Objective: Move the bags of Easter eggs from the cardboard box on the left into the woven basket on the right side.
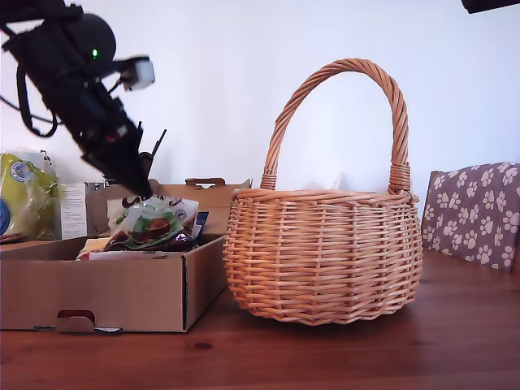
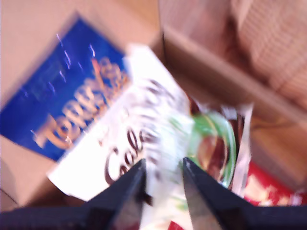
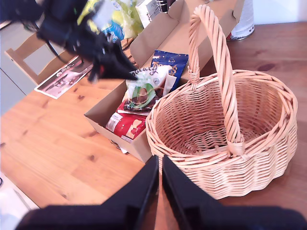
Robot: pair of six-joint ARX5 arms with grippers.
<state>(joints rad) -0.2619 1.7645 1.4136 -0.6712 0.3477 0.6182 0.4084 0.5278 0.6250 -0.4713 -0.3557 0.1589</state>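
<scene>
First wrist view blurred; pouch (image 2: 163,139) lettering unreadable.

White-green egg bag (image 1: 150,223) tilted up above cardboard box (image 1: 114,288). Blue bag (image 3: 169,64) upright inside. Wicker basket (image 1: 325,256) upright beside box, holding nothing.

My first gripper (image 2: 162,178) pinches the edge of a white-green pouch (image 2: 201,143) between its two dark fingers (image 2: 127,191), over the cardboard box (image 2: 43,38). That pouch has dark script (image 2: 120,148) on its white part and overlaps a blue bag with orange lettering (image 2: 62,105). A red packet (image 2: 268,191) shows beyond it. The picture is blurred.
</scene>
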